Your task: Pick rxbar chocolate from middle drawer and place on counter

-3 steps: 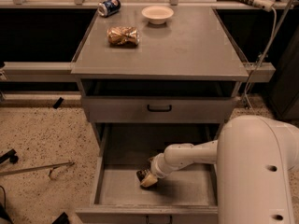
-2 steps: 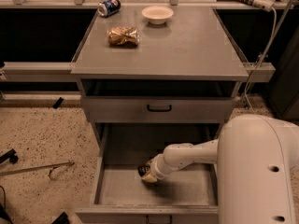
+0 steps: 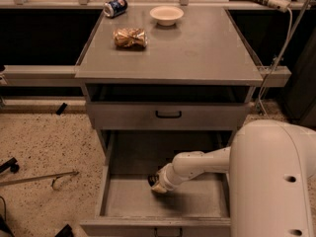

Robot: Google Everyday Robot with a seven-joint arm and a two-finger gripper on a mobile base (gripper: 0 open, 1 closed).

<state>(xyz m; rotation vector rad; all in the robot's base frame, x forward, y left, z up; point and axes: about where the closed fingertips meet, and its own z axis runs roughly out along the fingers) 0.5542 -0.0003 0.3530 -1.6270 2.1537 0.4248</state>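
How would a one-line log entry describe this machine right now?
gripper: down in middle drawer | rxbar chocolate: at gripper, inside drawer | counter: no bar yet

The gripper (image 3: 159, 185), near the centre of the middle drawer (image 3: 197, 204), covers most of the rxbar chocolate (image 3: 152, 180); its wrapper lettering is unreadable.

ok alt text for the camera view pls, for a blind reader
A white robot arm reaches into the open grey metal middle drawer, its gripper low near the drawer's floor. On the matte grey counter above sit a gold-brown foil snack bag, a tipped blue soda can and a white bowl.
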